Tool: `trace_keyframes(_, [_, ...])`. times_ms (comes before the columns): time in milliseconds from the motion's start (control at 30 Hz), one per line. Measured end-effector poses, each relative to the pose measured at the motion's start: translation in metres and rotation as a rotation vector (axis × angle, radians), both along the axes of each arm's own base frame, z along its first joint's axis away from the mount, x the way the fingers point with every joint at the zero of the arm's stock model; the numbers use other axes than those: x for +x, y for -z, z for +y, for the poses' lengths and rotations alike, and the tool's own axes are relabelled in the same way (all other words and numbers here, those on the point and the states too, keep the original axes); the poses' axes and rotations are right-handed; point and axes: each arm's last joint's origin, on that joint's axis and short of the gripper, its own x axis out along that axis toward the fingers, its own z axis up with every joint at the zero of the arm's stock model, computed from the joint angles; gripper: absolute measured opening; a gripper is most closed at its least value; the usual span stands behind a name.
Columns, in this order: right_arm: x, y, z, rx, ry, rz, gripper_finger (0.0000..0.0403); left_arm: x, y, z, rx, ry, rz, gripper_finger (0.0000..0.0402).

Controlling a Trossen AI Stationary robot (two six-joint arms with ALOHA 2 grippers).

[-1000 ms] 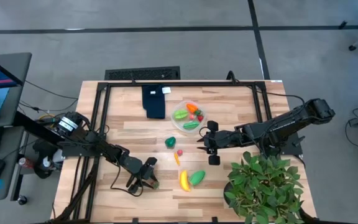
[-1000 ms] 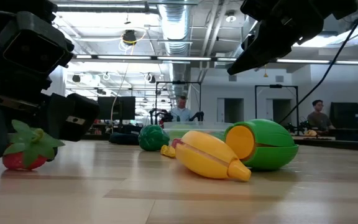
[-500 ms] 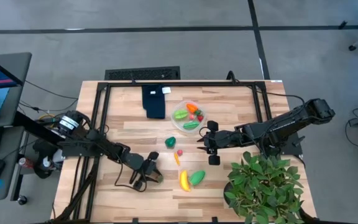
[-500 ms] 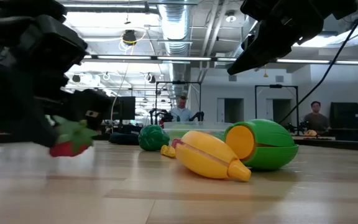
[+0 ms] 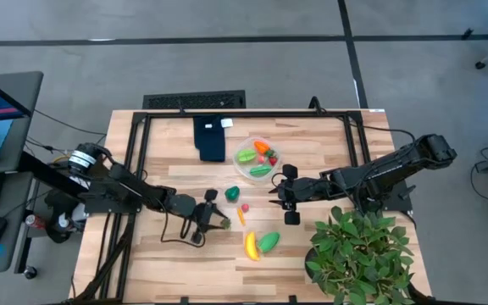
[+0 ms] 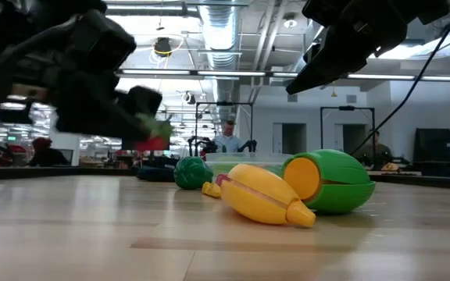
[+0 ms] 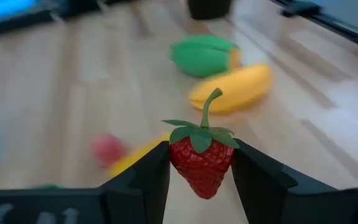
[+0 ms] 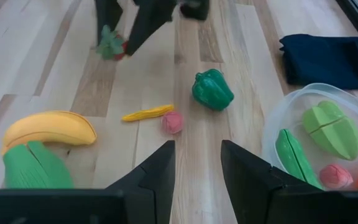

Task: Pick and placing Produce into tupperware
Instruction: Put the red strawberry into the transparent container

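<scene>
Left end effector grips one strawberry; right end effector partly open; one banana

A small red toy strawberry with a green leafy cap and stem is sitting pinched between the two dark fingers of the left end effector, lifted clear of the counter. A yellow toy banana and a green rounded toy piece with an orange cut face are lying side by side, touching. A dark green toy bell pepper is standing near a small pink-red round piece and a thin yellow-orange strip. The round clear plastic tupperware bowl is holding light green pieces, one orange piece and small red ones.
</scene>
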Motion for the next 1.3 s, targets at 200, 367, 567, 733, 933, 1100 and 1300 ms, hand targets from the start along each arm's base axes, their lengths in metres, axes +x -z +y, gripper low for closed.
trace_keyframes(200, [-0.001, 0.001, 0.000, -0.003, 0.000, 0.012, 0.0121, 0.000, -0.022, 0.020, 0.152, -0.133, -0.082, 0.0149])
trace_keyframes(367, [-0.001, 0.001, 0.000, -0.004, -0.001, 0.013, 0.0121, 0.000, -0.032, 0.039, 0.213, -0.191, -0.117, 0.0149])
trace_keyframes(567, [-0.001, 0.001, -0.001, -0.019, -0.011, 0.014, 0.0121, 0.003, -0.034, 0.066, 0.260, -0.283, -0.115, 0.0149])
trace_keyframes(733, [0.000, 0.001, -0.003, -0.026, -0.007, 0.016, 0.0121, 0.004, -0.036, 0.091, 0.240, -0.313, -0.120, 0.0149])
trace_keyframes(933, [0.000, 0.002, -0.009, -0.029, 0.013, 0.027, 0.0121, 0.014, -0.050, 0.115, 0.211, -0.284, -0.143, 0.0149])
trace_keyframes(1100, [0.001, 0.002, -0.012, -0.029, 0.024, 0.028, 0.0121, 0.027, -0.065, 0.133, 0.218, -0.262, -0.117, 0.0149])
trace_keyframes(1300, [0.000, 0.003, -0.012, -0.042, 0.014, 0.039, 0.0121, 0.034, -0.081, 0.149, 0.210, -0.239, -0.117, 0.0149])
